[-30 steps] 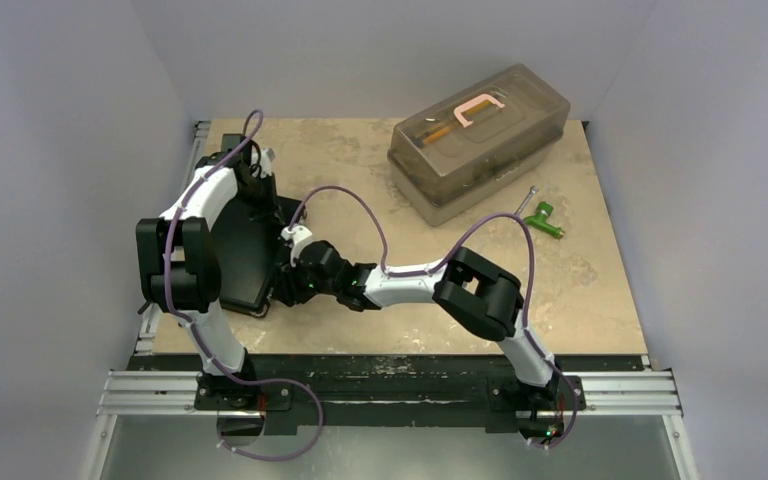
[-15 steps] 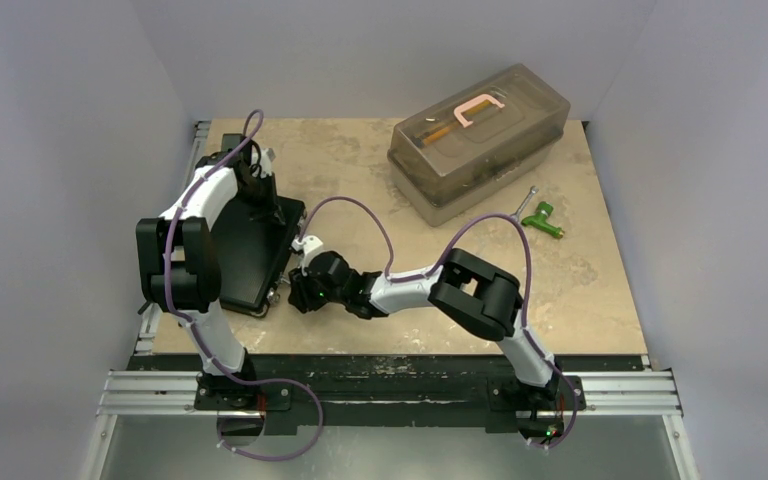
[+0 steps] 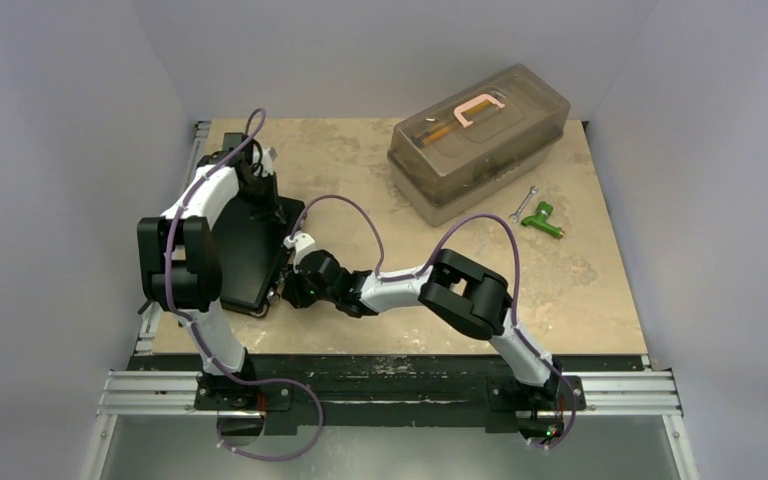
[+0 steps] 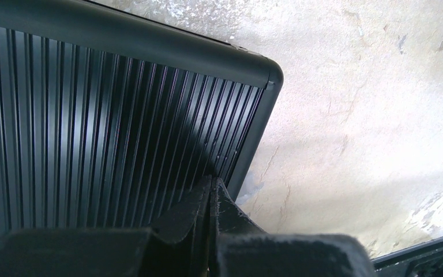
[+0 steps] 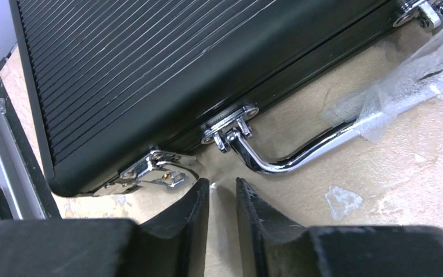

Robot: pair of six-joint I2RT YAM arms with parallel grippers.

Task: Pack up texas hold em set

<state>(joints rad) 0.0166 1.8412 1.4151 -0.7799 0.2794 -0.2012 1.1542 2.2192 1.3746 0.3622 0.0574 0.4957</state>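
We log: black briefcase (image 3: pixel 245 255) closed, flat on the table's (image 3: pixel 560 280) left side | our left gripper (image 4: pixel 210 184): jaws pressed together, tips at its ribbed lid by a corner | our right gripper (image 5: pixel 222 183): jaws nearly together, pinching nothing, facing the chrome latch (image 5: pixel 150 169) and handle (image 5: pixel 291 157)

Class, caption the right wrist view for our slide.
Right tool at closed black case, by its chrome latch and handle.

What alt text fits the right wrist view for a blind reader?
The closed black ribbed case lies flat on the beige table, chrome handle folded down. The right claw, fingers almost together and holding nothing, sits just in front of the chrome latch near the case's corner.
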